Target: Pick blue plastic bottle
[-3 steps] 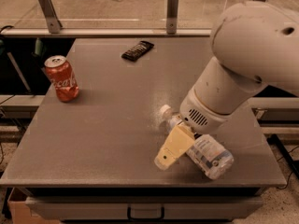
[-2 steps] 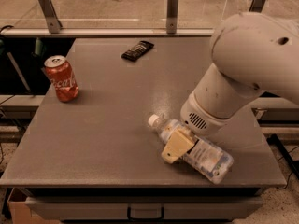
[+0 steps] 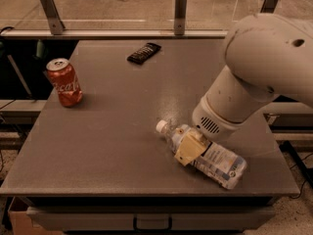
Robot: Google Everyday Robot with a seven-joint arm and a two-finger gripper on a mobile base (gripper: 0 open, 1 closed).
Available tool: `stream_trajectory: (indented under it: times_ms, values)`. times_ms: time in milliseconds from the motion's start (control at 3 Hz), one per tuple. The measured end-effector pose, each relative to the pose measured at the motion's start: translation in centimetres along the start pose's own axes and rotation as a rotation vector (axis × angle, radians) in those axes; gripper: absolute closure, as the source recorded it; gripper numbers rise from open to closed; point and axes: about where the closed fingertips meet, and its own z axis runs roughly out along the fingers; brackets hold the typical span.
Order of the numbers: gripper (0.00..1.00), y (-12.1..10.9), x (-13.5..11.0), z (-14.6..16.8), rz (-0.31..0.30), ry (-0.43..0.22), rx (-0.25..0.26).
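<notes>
The blue plastic bottle (image 3: 220, 163) lies on its side on the grey table (image 3: 117, 131), at the front right. Its white cap (image 3: 161, 127) points left and its pale label faces up. My gripper (image 3: 190, 150) hangs from the large white arm (image 3: 264, 77) and sits down over the bottle's neck end, touching it. The bottle rests on the table. The part of the bottle under the wrist is hidden.
A red Coca-Cola can (image 3: 64, 82) stands upright at the table's left edge. A black remote-like object (image 3: 144, 52) lies at the back middle. A rail with metal posts (image 3: 51, 11) runs behind the table. The bottle's base is close to the front right edge.
The gripper has closed most of the way over the bottle. The bottle has swung, with its cap now lower and further left and its body lying flatter along the table front.
</notes>
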Motion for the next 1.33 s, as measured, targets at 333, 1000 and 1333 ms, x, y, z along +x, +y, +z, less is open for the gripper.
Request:
stream_trajectory:
  times_ms: [333, 1000, 1333]
  values:
    - [1.00, -0.6, -1.2, -1.7, -0.031, -0.061, -0.015]
    - [1.00, -2.6, -8.5, -13.2, -0.213, -0.452, -0.110]
    - [1.00, -3.4, -11.1, -16.4, -0.284, -0.648, -0.196]
